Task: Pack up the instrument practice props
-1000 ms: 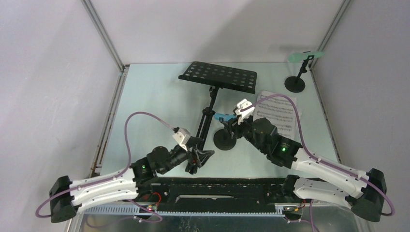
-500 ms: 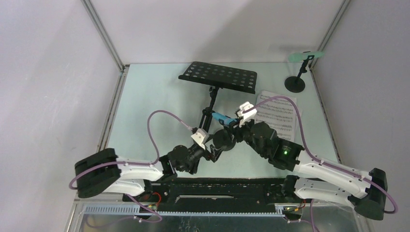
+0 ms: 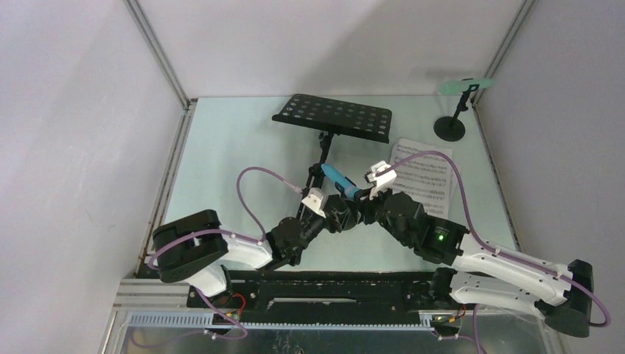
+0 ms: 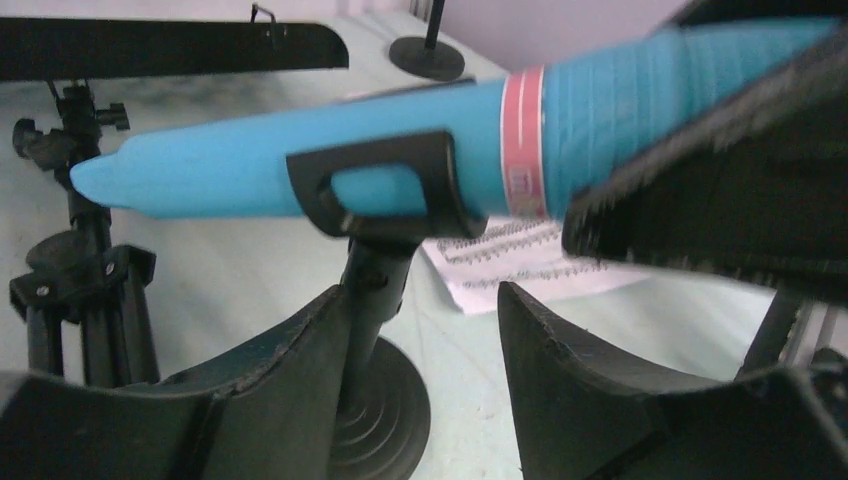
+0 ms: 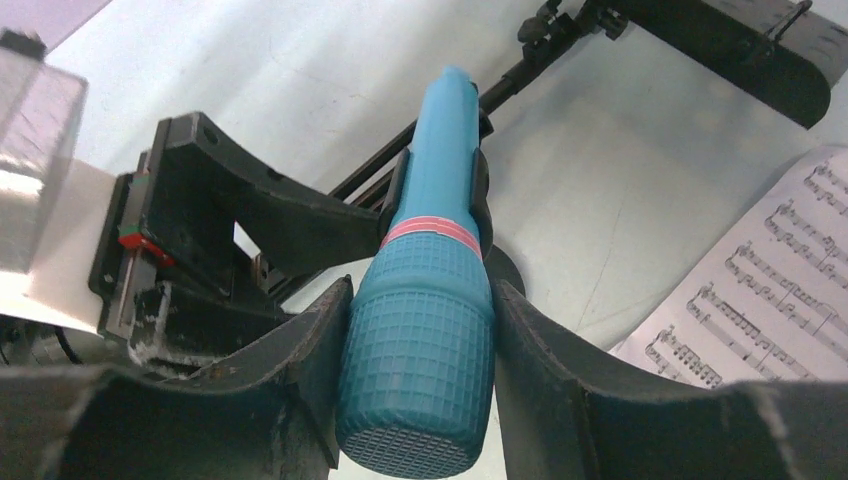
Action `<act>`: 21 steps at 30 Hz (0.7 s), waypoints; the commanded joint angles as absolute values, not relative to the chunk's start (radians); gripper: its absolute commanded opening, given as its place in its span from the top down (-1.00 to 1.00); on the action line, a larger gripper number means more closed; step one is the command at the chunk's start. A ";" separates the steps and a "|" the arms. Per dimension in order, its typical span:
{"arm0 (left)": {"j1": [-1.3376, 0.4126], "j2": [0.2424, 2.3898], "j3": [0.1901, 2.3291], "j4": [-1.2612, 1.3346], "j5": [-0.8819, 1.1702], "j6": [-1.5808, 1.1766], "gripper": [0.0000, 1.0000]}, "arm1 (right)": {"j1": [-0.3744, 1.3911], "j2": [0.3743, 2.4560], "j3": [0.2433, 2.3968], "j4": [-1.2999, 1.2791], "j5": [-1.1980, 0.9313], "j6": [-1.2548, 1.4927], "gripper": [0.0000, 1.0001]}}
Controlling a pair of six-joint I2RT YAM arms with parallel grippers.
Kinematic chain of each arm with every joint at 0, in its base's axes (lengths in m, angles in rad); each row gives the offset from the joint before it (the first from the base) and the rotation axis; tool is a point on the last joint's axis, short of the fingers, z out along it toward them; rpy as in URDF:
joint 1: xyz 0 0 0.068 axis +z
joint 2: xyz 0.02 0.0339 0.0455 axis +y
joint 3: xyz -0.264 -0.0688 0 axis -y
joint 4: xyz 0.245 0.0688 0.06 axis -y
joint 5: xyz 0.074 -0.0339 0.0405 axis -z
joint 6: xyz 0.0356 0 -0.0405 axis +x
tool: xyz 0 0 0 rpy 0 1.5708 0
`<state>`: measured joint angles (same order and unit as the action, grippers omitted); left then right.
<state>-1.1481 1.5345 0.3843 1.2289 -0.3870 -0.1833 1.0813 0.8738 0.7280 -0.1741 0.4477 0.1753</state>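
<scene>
Currently the right gripper [image 5: 420, 310] pinches the blue microphone [image 5: 435, 170] by its gridded head, long axis running away from that hand through the clip of the mic holder [image 4: 368, 285]. The left gripper [image 4: 415, 330], jaws spread, straddles the holder's post just below.

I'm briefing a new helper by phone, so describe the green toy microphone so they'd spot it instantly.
Find the black music rack at the far side of the table, then look right to the far right corner. There a black round-based holder stands alone, the mint-green microphone lying across its top. The blue microphone is mid-table instead.
</scene>
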 commanded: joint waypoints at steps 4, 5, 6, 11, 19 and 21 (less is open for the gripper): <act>-1.138 1.602 0.482 1.301 -0.417 -0.181 0.13 | 1.106 0.845 0.697 -0.269 0.397 0.263 1.00; -1.134 1.613 0.484 1.301 -0.410 -0.188 0.19 | 1.106 0.842 0.696 -0.270 0.395 0.264 1.00; -1.129 1.623 0.487 1.300 -0.402 -0.195 0.23 | 1.106 0.838 0.696 -0.271 0.394 0.265 1.00; -1.108 1.670 0.502 1.303 -0.379 -0.230 0.23 | 1.106 0.831 0.696 -0.275 0.382 0.270 1.00; -1.064 1.704 0.536 1.316 -0.316 -0.259 0.11 | 1.106 0.834 0.697 -0.281 0.373 0.282 1.00; -1.053 1.708 0.542 1.316 -0.286 -0.266 0.42 | 1.106 0.833 0.696 -0.278 0.377 0.289 1.00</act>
